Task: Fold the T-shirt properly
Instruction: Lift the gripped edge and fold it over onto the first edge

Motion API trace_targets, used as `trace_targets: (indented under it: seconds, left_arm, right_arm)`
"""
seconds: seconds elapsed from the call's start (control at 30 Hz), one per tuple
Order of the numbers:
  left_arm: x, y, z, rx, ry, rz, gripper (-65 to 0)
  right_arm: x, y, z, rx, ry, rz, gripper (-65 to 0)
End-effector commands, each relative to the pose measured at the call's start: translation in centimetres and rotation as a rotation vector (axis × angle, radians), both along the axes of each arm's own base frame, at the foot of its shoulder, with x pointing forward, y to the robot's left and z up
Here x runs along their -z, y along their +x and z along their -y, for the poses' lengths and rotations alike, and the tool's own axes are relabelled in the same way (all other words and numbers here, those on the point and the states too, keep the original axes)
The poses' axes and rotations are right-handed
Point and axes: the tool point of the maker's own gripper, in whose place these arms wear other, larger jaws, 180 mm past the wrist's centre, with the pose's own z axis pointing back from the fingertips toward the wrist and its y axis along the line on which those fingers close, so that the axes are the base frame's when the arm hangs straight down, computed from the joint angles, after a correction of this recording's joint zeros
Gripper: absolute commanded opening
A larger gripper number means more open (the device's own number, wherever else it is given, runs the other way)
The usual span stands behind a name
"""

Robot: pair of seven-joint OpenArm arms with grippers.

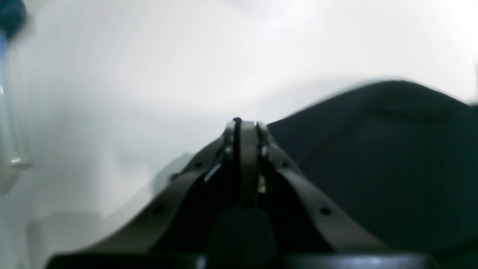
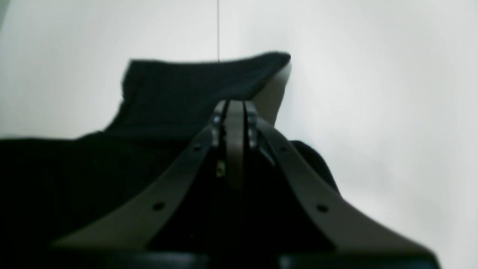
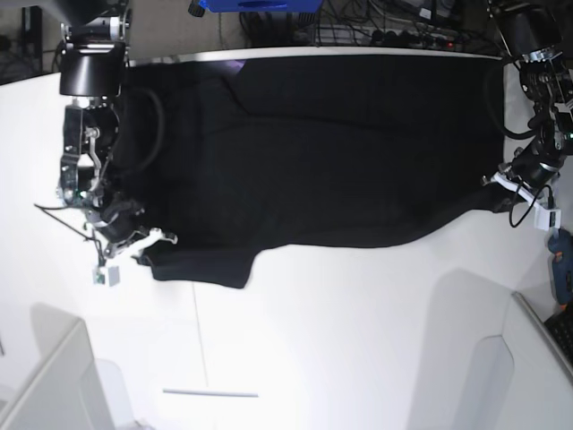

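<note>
The T-shirt (image 3: 322,152) was spread across the bench (image 3: 358,340), its near edge lifted. Both the left tool (image 1: 244,125) and right tool (image 2: 234,106) were closed, apparently pinching its edges; uneven pulling could bunch the cloth.

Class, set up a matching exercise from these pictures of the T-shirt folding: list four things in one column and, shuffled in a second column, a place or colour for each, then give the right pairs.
Things:
1. T-shirt
2. left gripper
3. right gripper
4. table

Descriptions:
A. at the cloth's edge on the base view's left
B. white, bare below the cloth
C. black, spread across the upper table
D. at the cloth's edge on the base view's right

Pairs: 1-C, 2-D, 3-A, 4-B
</note>
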Motion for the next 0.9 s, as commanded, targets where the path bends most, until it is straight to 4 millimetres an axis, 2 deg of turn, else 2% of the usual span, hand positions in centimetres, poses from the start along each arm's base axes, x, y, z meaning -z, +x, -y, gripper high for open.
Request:
trace_targets:
  seconds: [0.0, 0.2, 0.47, 0.57, 0.63, 0.7, 0.87]
  left_arm:
    - [-2.6, 0.9, -0.6, 0.016, 0.026, 0.072, -65.0]
    - [-3.4, -0.7, 0.2, 0.064, 0.006, 0.068, -65.0]
    - [-3.1, -2.1, 0.8, 0.093, 0.019, 0.041, -65.0]
    - [-2.6, -2.9, 0.4, 0.083, 0.021, 0.021, -65.0]
    - [-3.1, -3.2, -0.6, 0.057, 0.032, 0.031, -65.0]
    - [-3.1, -4.0, -1.2, 0.042, 0.043, 0.021, -65.0]
    - [-3.0, -5.4, -0.9, 0.06, 0.063, -0.001, -65.0]
  right_arm:
    - [-2.1, 0.8, 1.0, 0.018, -0.008, 0.062, -65.0]
    - [-3.0, -0.2, 2.1, 0.038, -0.015, 0.063, -65.0]
    - [-2.4, -1.8, 1.8, 0.03, -0.023, 0.051, -65.0]
    - [-2.4, -2.5, 1.7, 0.024, -0.029, 0.052, -65.0]
    - [-2.5, -3.0, 1.7, 0.025, -0.033, 0.054, -65.0]
    - [-2.8, -3.8, 2.7, 0.05, -0.039, 0.056, -65.0]
    - [-3.1, -5.3, 3.2, 0.074, 0.041, 0.039, -65.0]
